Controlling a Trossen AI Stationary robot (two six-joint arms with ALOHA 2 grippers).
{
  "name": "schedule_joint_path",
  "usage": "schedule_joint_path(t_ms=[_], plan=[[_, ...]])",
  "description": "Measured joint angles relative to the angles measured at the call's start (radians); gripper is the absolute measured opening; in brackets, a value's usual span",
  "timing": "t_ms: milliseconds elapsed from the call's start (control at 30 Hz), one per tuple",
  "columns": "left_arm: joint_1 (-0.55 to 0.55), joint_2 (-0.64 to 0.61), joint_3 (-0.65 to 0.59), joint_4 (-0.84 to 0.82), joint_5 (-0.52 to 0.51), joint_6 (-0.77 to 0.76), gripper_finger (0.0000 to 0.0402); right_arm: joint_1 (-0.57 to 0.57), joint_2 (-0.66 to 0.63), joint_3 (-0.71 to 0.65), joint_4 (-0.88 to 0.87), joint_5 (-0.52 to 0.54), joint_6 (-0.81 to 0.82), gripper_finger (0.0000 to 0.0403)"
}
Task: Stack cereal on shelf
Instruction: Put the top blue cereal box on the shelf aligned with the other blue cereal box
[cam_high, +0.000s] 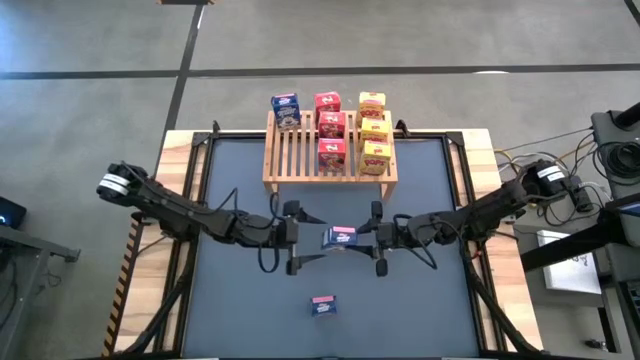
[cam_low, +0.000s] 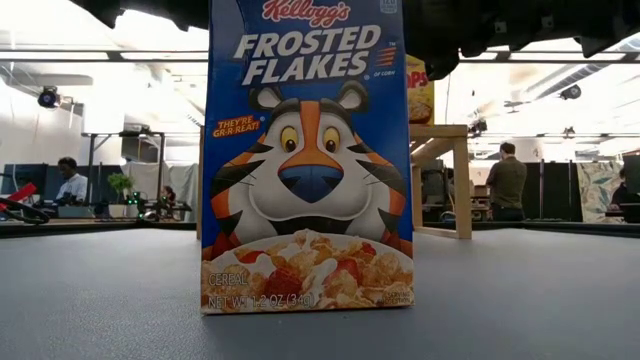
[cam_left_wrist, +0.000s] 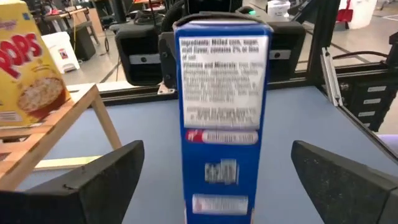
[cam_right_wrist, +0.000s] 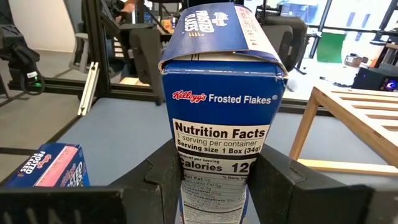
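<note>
Two grippers meeting mid-table in the high view: left gripper (cam_high: 293, 238) and right gripper (cam_high: 380, 240) on either side of a blue Frosted Flakes box (cam_high: 340, 238). Left fingers spread wide and clear of the box; right fingers closed on the box's far side. Wooden shelf (cam_high: 290, 150) at the table's far edge, carrying seven boxes: one blue (cam_high: 286, 109), three red (cam_high: 330, 128), three yellow (cam_high: 374, 130). Second blue box (cam_high: 322, 305) standing alone near the table's front edge, well apart from both arms

Low view: filled by the printed front of a blue cereal box (cam_low: 305, 160), standing upright on the grey table (cam_low: 100, 290); which of the two blue boxes, cannot tell. Shelf leg (cam_low: 462, 185) and a yellow box (cam_low: 420, 92) just behind it. People (cam_low: 505, 180) in the room beyond

Left wrist view: held box (cam_left_wrist: 224, 118) upright between the two dark fingers (cam_left_wrist: 93, 186), gaps on both sides, no contact. Yellow box (cam_left_wrist: 28, 68) on the shelf's edge (cam_left_wrist: 62, 124) off to one side

Right wrist view: box (cam_right_wrist: 221, 118) pinched between the fingers (cam_right_wrist: 155, 180), nutrition panel facing the camera, top flap slightly lifted. Upright blue box (cam_right_wrist: 53, 165) on the table nearby; shelf corner (cam_right_wrist: 348, 118) on the other side
</note>
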Motion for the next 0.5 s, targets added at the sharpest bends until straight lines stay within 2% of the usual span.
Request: schedule_joint_path(t_ms=[267, 500], plan=[[0.013, 0.11, 0.122, -0.095, 0.0, -0.021, 0.0377, 0.0, 0.001, 0.0, -0.007, 0.0, 0.003, 0.0144], [0.016, 0.129, 0.15, -0.157, 0.0, -0.019, 0.0334, 0.002, 0.001, 0.0, -0.017, 0.0, 0.003, 0.0144]])
